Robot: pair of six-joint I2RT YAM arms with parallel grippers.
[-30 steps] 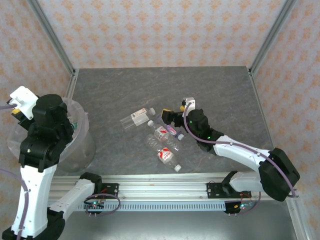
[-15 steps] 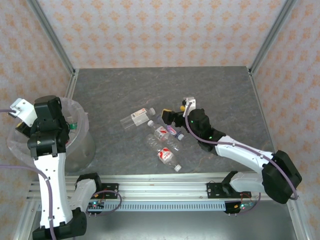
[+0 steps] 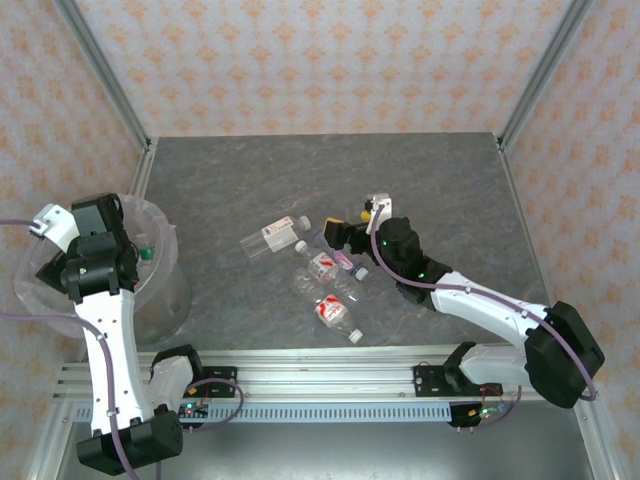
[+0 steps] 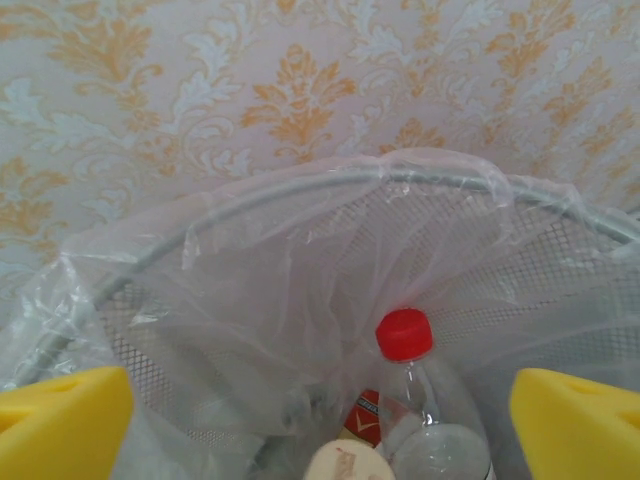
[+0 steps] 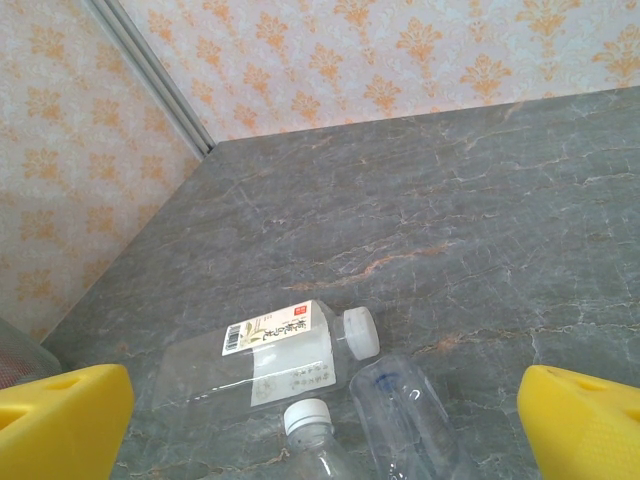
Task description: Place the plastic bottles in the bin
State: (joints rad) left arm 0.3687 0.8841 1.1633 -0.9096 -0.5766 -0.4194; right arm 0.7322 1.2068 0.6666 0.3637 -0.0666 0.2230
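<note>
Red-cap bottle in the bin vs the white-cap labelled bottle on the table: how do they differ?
Cap: the red-cap bottle has a red cap; the white-cap bottle has a white one.
Place: the red-cap bottle sits inside the bin; the white-cap bottle lies on the table.
Pose: the red-cap bottle rests cap-up; the white-cap bottle lies flat on its side.
Shared: both are clear plastic.

Left hand (image 4: 320, 425) wide, right hand (image 5: 320, 425) wide, left arm (image 3: 105, 335) seemingly upright.
</note>
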